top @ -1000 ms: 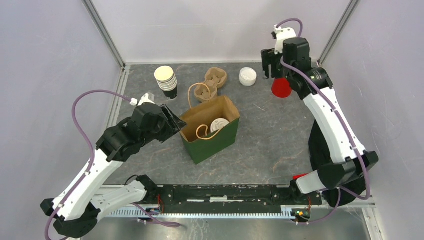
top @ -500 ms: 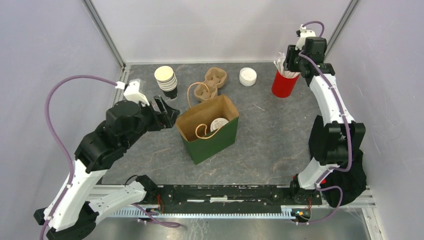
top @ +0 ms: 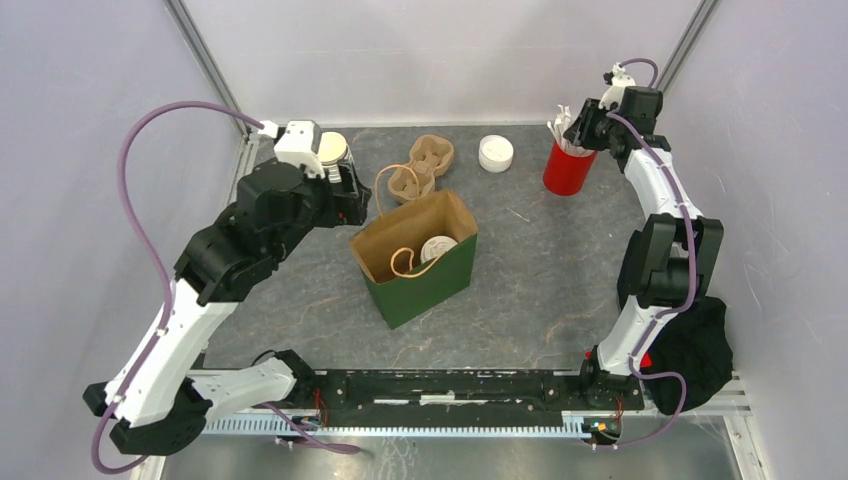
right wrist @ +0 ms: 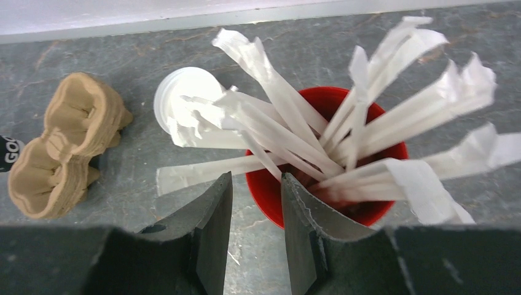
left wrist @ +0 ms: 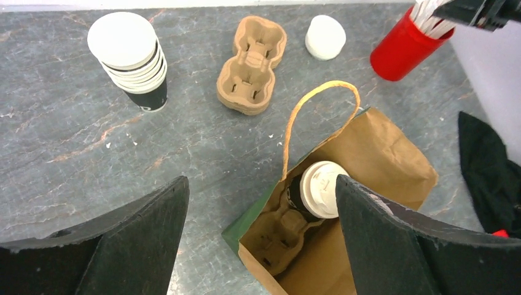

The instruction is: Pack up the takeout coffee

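The takeout coffee (left wrist: 322,189), a dark cup with a white lid, stands in a brown pulp carrier (left wrist: 285,236) inside the green and brown paper bag (top: 425,285). From above its lid (top: 437,248) shows in the bag's mouth. My left gripper (left wrist: 263,181) hangs wide open above and to the left of the bag, near the stacked cups (top: 338,150), holding nothing. At the far right, my right gripper (right wrist: 256,177) hovers at the near rim of the red cup (right wrist: 325,160) of paper-wrapped straws, its jaws narrowly apart with nothing between them.
Behind the bag lie a stack of empty pulp carriers (top: 420,168) and a stack of white lids (top: 495,152). The lidless cups (left wrist: 129,58) stand far left. A black cloth (top: 690,350) lies by the right arm's base. Metal frame posts rise at both far corners.
My left gripper drew back from the bag's left rim toward the stacked cups and opened wide. My right gripper settled over the red straw cup and its jaws narrowed.
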`<action>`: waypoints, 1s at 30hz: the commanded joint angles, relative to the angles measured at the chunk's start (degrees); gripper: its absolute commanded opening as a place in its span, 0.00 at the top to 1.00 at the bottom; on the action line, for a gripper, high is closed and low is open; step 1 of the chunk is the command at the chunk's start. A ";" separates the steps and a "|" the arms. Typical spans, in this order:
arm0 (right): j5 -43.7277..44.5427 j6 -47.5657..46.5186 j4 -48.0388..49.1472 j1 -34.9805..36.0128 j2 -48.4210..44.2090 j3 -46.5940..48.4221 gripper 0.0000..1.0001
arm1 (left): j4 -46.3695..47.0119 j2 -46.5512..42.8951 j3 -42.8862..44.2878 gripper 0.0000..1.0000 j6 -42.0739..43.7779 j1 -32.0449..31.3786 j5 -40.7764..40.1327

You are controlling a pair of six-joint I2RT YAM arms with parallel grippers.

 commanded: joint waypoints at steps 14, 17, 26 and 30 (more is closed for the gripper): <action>-4.27 1.33 7.21 0.02 6.29 4.56 0.73 | 1.20 1.03 1.60 0.05 3.21 -0.14 -3.86; -4.02 1.10 6.45 0.04 5.57 4.94 0.81 | 1.12 1.00 1.69 0.04 2.92 -0.14 -3.97; 0.85 -2.12 3.71 0.06 -2.48 5.70 0.83 | 1.59 0.26 0.84 0.04 3.97 -0.14 -1.37; 1.84 -3.34 -0.93 0.04 -5.26 8.19 0.83 | 2.64 -1.04 -0.35 0.04 4.16 -0.14 0.77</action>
